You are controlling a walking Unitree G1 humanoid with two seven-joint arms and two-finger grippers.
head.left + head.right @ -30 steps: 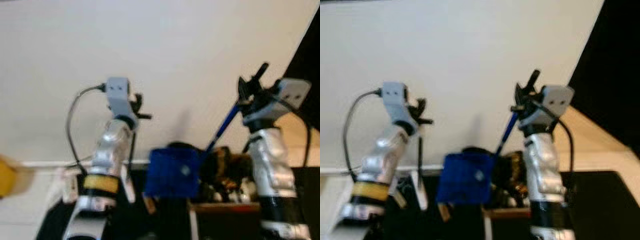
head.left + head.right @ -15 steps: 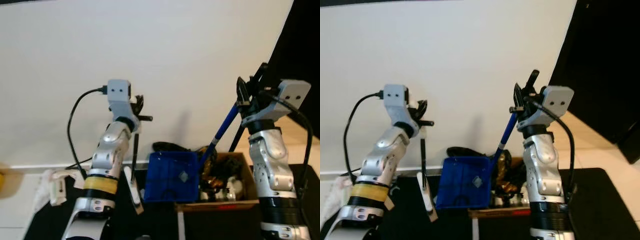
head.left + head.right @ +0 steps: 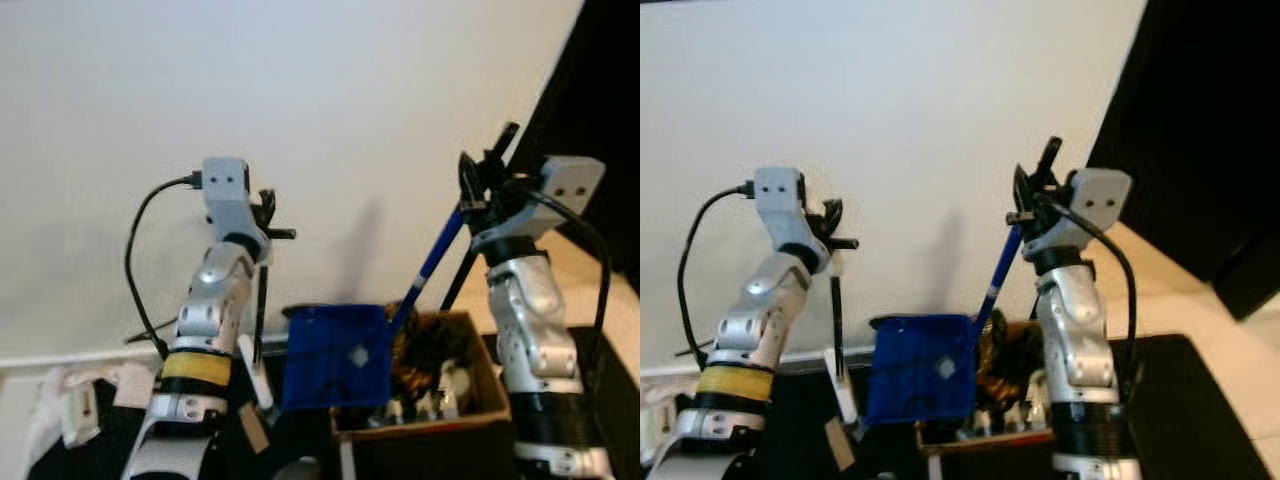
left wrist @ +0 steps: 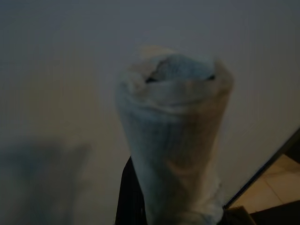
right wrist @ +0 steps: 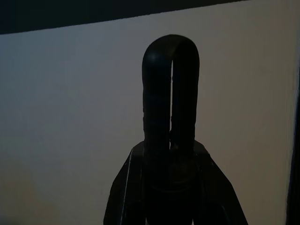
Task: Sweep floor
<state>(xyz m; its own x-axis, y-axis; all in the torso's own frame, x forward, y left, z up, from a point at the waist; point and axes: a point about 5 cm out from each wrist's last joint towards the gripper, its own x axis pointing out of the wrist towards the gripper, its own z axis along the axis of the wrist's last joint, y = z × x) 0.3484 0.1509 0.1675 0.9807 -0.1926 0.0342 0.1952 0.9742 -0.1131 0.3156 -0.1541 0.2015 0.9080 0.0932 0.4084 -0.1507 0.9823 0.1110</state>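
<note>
Since half a second ago my head has swung, so the whole scene sits lower and further left in both eye views, and the dustpan (image 3: 336, 355) now hangs more in front of the box (image 3: 430, 400) than before. At far left, pale cloths (image 3: 75, 400) lie on the floor by the wall (image 3: 300, 100). My left gripper (image 3: 262, 215) is raised and clenched around the top of the broom (image 3: 258, 310), whose thin dark handle drops to a white head near the floor; the wrist view shows a pale wrapped handle end. My right gripper (image 3: 480, 185) is raised too, clamped on the dustpan's blue handle, which slants down to the pan held tilted above the cluttered box.
</note>
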